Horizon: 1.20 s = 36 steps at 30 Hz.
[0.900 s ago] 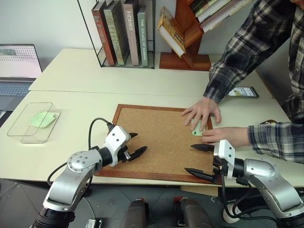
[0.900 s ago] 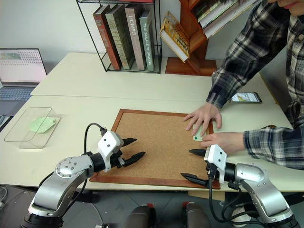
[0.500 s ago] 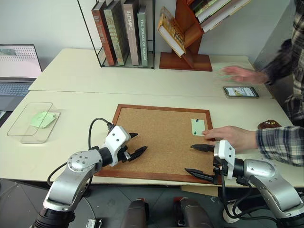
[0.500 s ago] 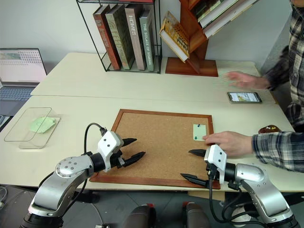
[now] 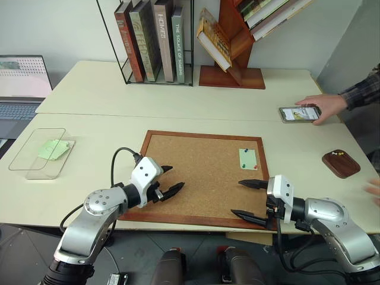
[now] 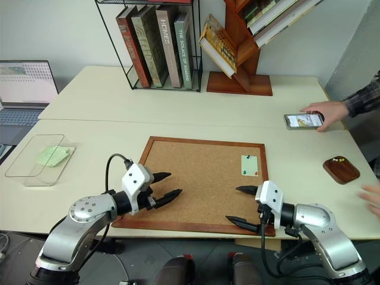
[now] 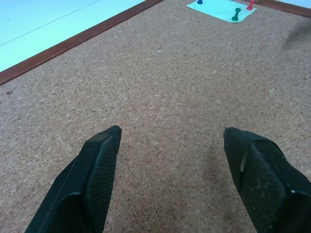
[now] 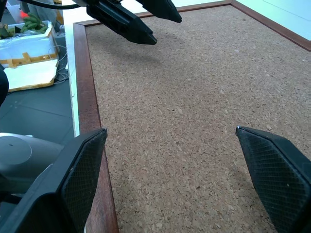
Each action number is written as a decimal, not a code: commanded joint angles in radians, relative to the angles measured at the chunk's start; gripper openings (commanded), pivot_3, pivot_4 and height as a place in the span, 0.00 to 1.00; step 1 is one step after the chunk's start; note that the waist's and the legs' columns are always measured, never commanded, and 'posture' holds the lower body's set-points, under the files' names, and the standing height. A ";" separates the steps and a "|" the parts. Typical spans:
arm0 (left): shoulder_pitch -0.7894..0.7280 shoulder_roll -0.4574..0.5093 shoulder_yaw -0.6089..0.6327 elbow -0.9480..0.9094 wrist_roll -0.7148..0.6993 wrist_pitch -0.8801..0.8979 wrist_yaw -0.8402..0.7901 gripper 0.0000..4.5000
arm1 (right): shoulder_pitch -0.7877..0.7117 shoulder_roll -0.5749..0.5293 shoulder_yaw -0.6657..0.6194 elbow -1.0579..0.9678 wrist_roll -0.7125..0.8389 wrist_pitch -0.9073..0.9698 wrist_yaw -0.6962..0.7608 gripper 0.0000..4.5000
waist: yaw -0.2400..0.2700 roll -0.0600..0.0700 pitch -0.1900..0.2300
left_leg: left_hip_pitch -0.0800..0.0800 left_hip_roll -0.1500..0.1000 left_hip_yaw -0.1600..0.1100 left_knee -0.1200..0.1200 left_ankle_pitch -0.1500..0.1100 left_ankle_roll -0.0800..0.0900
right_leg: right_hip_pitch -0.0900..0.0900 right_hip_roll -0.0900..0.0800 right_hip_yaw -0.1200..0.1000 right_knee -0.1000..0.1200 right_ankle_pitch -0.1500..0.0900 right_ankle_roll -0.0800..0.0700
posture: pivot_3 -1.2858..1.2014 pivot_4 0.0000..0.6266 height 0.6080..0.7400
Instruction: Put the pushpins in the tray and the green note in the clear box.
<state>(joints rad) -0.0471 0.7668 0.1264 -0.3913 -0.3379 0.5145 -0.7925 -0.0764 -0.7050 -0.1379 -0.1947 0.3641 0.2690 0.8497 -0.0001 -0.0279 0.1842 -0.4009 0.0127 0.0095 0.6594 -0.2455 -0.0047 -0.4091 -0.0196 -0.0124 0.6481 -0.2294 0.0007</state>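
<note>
Change noted: the person's two hands, which lay over the note on the cork board a moment ago, have withdrawn; one hand (image 5: 323, 107) now rests at the phone (image 5: 298, 113) near the tabletop's far right edge. The note is left pinned and uncovered, so the setup looks finished and the task can open, most likely with pulling the pins.

Clear box (image 5: 27, 159): near the tabletop's left edge, well apart from the board; shallow, transparent, a crumpled light-green paper (image 5: 53, 148) already inside.

Left claw (image 5: 169, 180): fingers apart, empty, hovering over the near left part of the cork board (image 5: 196, 172).

Green note (image 5: 247, 158): small pale mint rectangle, flat on the cork close to the board's right frame, toward its far corner.

Pushpins (image 7: 236, 13): three seen in the note, tiny, upright; blue and green heads, and a red one at the note's edge.

Right claw (image 5: 250, 200): fingers wide apart, empty, over the board's near right corner, just short of the note.

Tray (image 5: 341, 163): dark brown oval dish near the tabletop's right edge, with small pale specks inside, too small to identify.
</note>
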 commanded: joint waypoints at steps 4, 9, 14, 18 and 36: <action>-0.053 -0.048 0.009 -0.041 -0.067 -0.024 -0.009 0.71 | 0.022 -0.003 -0.020 -0.071 0.016 -0.007 0.002 1.00 | 0.000 0.000 0.000 | 0.000 0.000 0.000 0.000 0.000 0.000 | 0.000 0.000 0.000 0.000 0.000 0.000 | 0.52 0.24 1.00; -0.115 -0.074 -0.038 -0.031 -0.087 0.003 -0.011 0.54 | 0.053 -0.004 -0.033 -0.128 0.034 0.025 -0.010 1.00 | 0.000 0.000 0.000 | 0.000 0.000 0.000 0.000 0.000 0.000 | 0.000 0.000 0.000 0.000 0.000 0.000 | 0.52 0.24 1.00; -0.165 -0.118 -0.117 0.002 -0.072 0.007 -0.005 0.38 | 0.077 0.010 -0.030 -0.174 0.039 0.049 -0.033 1.00 | 0.001 0.000 0.000 | 0.000 0.000 0.000 0.000 0.000 0.000 | 0.001 0.000 0.000 0.000 0.001 0.001 | 0.52 0.24 1.00; -0.187 -0.145 -0.171 0.039 -0.044 -0.020 -0.010 0.25 | 0.083 0.021 -0.025 -0.197 0.039 0.063 -0.051 1.00 | 0.001 0.000 0.000 | 0.000 0.000 0.000 0.000 0.000 0.000 | 0.001 0.000 0.000 0.000 0.001 0.001 | 0.52 0.24 1.00; -0.353 -0.375 -0.372 0.378 0.126 -0.188 0.014 0.00 | -0.072 0.087 0.042 -0.076 -0.044 0.058 -0.147 1.00 | 0.001 0.000 0.000 | 0.000 -0.001 0.000 0.001 0.000 0.000 | 0.001 0.001 0.000 0.000 0.003 0.005 | 0.52 0.24 1.00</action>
<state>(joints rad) -0.3772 0.4062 -0.2181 -0.0427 -0.2473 0.3783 -0.7756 -0.1084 -0.6256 -0.0942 -0.2958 0.3437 0.3569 0.7292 0.0004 -0.0279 0.1840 -0.4008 0.0119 0.0093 0.6604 -0.2454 -0.0046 -0.4081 -0.0181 -0.0120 0.6484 -0.2262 0.0061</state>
